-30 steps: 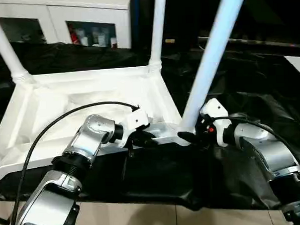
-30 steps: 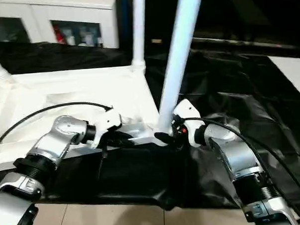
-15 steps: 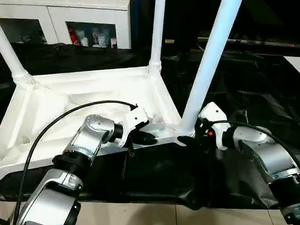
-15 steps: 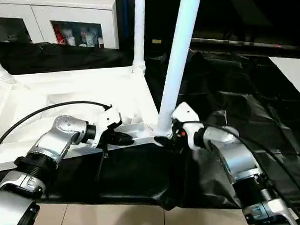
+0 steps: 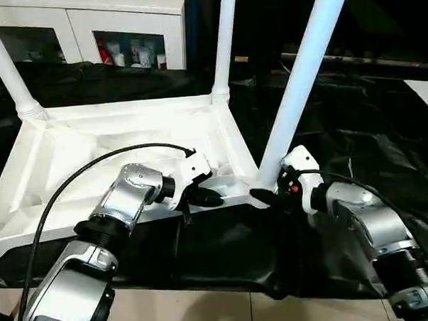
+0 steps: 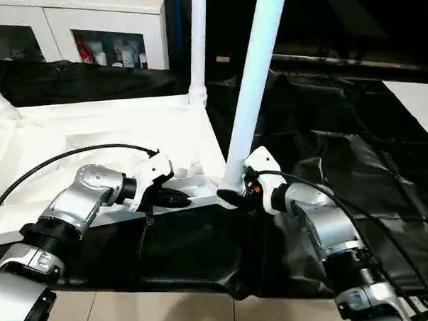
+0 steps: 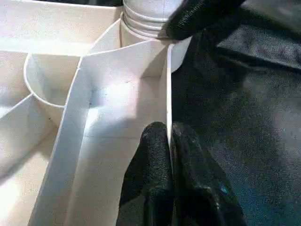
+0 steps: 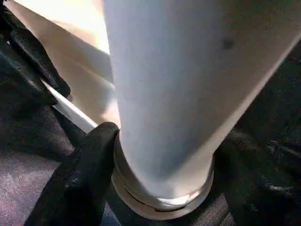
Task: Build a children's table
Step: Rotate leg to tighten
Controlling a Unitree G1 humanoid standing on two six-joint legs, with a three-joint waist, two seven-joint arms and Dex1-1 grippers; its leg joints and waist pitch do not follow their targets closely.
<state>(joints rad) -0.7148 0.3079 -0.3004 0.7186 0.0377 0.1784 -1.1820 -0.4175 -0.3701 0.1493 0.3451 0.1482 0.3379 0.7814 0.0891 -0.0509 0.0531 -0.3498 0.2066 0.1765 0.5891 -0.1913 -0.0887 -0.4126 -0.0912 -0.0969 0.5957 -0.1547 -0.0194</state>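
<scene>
A: How far along is assembly of the white plastic rectangular table top [image 5: 121, 140], lying ribbed underside up on the black sheet [image 5: 355, 147]?

B: Three white tapered tube legs stand in corner sockets: far left [image 5: 4, 63], far right [image 5: 225, 43], near right [image 5: 299, 82]. The near-left socket, judged from the ringed base at the picture's edge, holds the fourth leg.

A: The tools?

B: The left gripper [image 7: 169, 141] is clenched on the top's thin near rim. The right gripper [image 8: 160, 188] brackets the near-right leg's base, one finger [image 8: 91, 160] against it; whether it grasps cannot be told.

A: Containers?

B: Behind, a white glass-door cabinet [image 5: 87, 27] holds small bottles, too small to identify.
</scene>
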